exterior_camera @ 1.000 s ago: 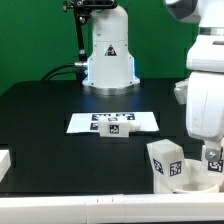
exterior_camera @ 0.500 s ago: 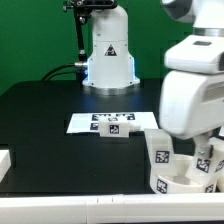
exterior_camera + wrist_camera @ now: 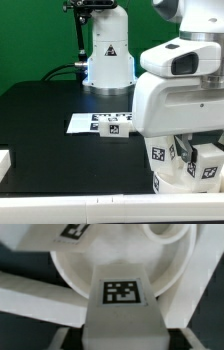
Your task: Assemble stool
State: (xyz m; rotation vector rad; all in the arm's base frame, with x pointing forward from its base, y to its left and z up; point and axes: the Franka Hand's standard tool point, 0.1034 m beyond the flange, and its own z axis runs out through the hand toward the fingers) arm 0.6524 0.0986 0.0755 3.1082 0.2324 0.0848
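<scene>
The white seat disc (image 3: 172,183) lies at the front of the exterior view's right, with a tagged white leg (image 3: 160,155) standing in it. My gripper (image 3: 192,150) hangs right over the disc, mostly hidden by the arm's white body. In the wrist view my gripper (image 3: 122,341) is shut on a chunky white leg (image 3: 122,308) with a square tag. The leg points over the seat disc's (image 3: 72,272) shallow bowl. The fingers (image 3: 70,340) press on both sides of the leg. Another tagged leg (image 3: 68,236) shows beyond it.
The marker board (image 3: 85,123) lies mid-table with a small lone white tagged block (image 3: 115,129) on it. The arm's white base (image 3: 108,55) stands at the back. A white part (image 3: 5,160) sits at the exterior view's left edge. The table's front edge runs just below the seat disc.
The arm has swung toward the exterior view's left and now covers part of the marker board. The held leg has come with it.
</scene>
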